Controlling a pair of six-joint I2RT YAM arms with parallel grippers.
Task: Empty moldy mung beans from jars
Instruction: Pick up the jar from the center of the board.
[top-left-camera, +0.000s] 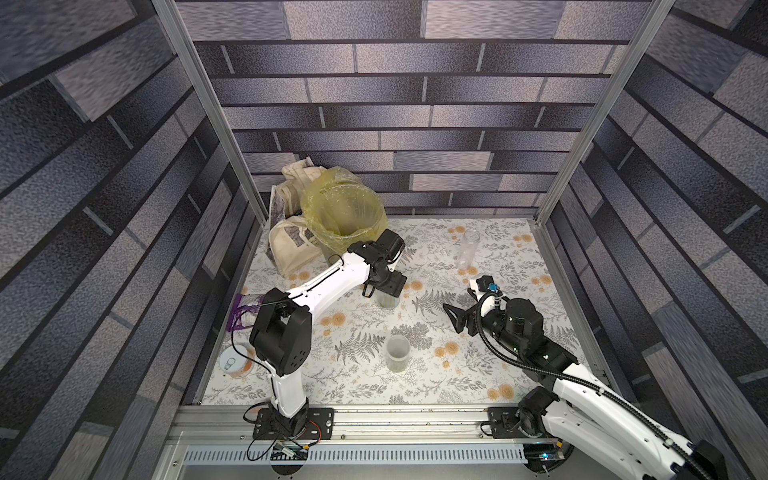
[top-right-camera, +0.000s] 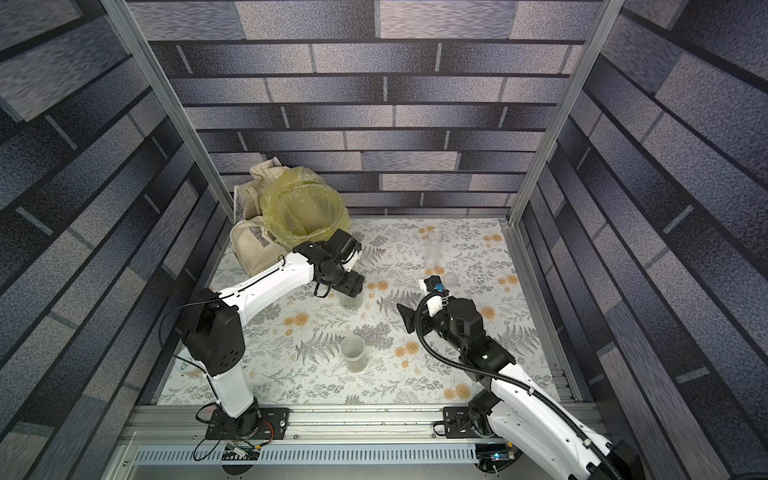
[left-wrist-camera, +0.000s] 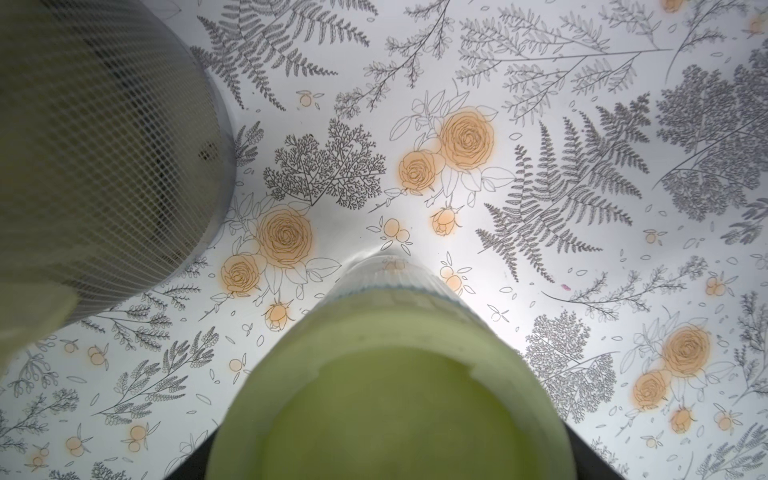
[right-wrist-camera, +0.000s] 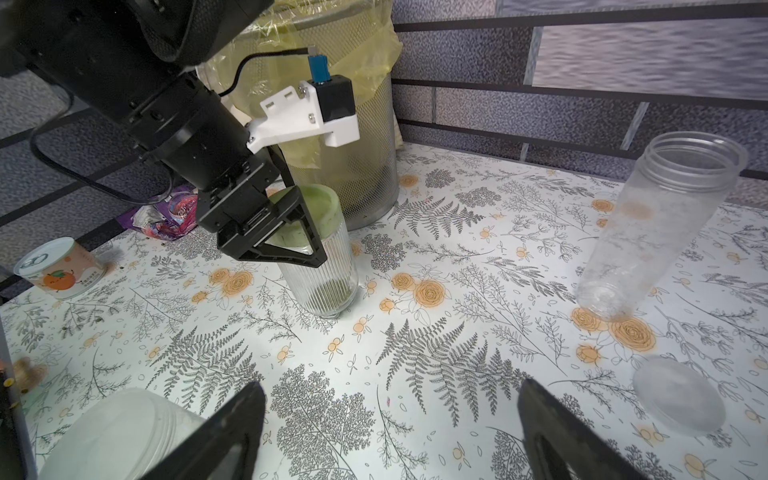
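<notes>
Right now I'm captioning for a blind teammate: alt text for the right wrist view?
The left gripper straddles the lime-green lid of a ribbed jar holding a few mung beans, beside the yellow-lined bin. An open, empty tall jar stands apart.

Left arm (top-left-camera: 324, 282) stretches toward the counter's (top-left-camera: 478, 374) far edge, left pincer (top-left-camera: 387, 293) pointing down, jaws partly closed; right pincer (right-wrist-camera: 390, 399) hovers well above the table, jaws spread wide.
</notes>
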